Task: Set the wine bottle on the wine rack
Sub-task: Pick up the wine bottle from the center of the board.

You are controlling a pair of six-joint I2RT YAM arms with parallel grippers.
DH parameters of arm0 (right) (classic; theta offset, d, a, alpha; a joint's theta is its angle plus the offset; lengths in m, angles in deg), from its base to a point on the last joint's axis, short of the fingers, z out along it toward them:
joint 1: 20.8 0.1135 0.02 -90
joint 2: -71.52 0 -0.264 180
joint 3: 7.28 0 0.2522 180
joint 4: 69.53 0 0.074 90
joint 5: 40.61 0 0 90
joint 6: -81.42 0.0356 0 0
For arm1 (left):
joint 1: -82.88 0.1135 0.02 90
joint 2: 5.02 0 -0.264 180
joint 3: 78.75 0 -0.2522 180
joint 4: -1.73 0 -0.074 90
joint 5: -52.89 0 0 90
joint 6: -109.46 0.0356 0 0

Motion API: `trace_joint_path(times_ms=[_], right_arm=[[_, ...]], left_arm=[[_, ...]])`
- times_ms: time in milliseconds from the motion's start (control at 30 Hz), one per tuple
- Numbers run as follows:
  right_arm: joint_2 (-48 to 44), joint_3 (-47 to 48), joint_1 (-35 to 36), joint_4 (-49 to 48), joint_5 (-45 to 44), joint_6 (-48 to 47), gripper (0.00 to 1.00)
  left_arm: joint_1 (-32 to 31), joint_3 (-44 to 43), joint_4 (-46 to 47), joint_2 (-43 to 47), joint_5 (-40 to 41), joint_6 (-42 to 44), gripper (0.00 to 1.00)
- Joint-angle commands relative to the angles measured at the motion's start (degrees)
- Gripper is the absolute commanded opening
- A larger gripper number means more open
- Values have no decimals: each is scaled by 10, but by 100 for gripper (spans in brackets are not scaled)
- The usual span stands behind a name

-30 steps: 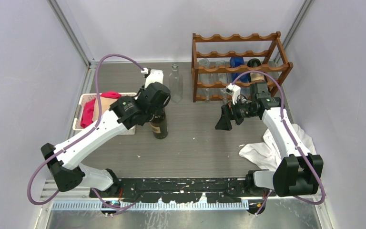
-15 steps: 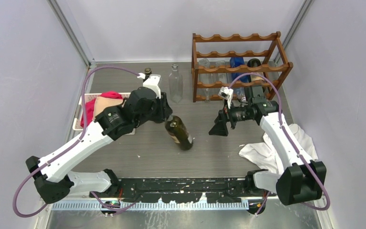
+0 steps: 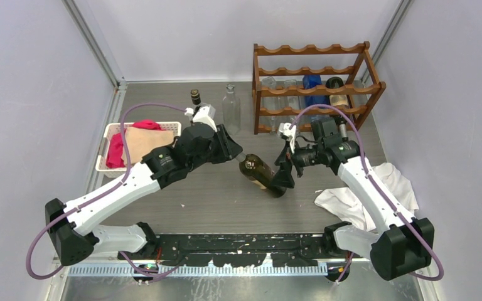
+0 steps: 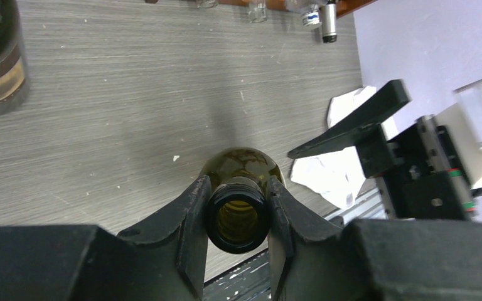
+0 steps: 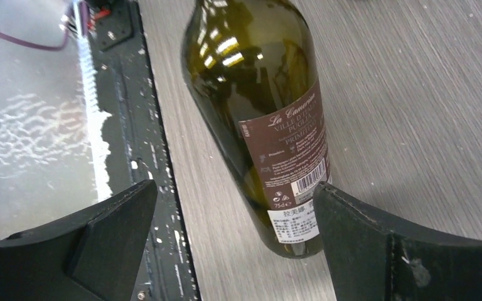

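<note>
The wine bottle (image 3: 262,175), dark green glass with a brown label, hangs tilted over the table's middle, base toward the right. My left gripper (image 3: 239,158) is shut on its neck; the left wrist view shows the open mouth (image 4: 237,216) clamped between the fingers (image 4: 191,213). My right gripper (image 3: 282,174) is open around the bottle's base; in the right wrist view the bottle (image 5: 257,106) lies between the spread fingers, its base next to the right finger (image 5: 376,244). The reddish-brown wine rack (image 3: 314,89) stands at the back right.
The rack holds a blue bottle (image 3: 312,83), a dark bottle (image 3: 334,84) and clear ones. A clear glass bottle (image 3: 230,110) and a dark wine bottle (image 3: 195,96) stand at the back. A white basket (image 3: 102,152) with cloths sits left. A white cloth (image 3: 376,188) lies right.
My left arm has swung the bottle from upright at left-centre to tilted at the table's middle. My right gripper has moved left and down to the bottle's base.
</note>
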Motion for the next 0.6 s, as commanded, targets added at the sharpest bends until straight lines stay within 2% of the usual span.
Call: trace_joint_path(times_ms=[0,100,333,567], right_arm=[[-3,-16,22,-64,-106,-15,100],[-2,-31,29,-90,-162,-25,100],[-13,-63,37,-91,-129,-103,100],[-7,-85,42,-139,-172,-90,100]], left_arm=[[-1,-23,129,20,-7,-56,0],[-1,-25,124,24,-12,-56,0],[-1,-18,117,41,-4,-64,0],[-1,-13,124,60,-27,-84,0]])
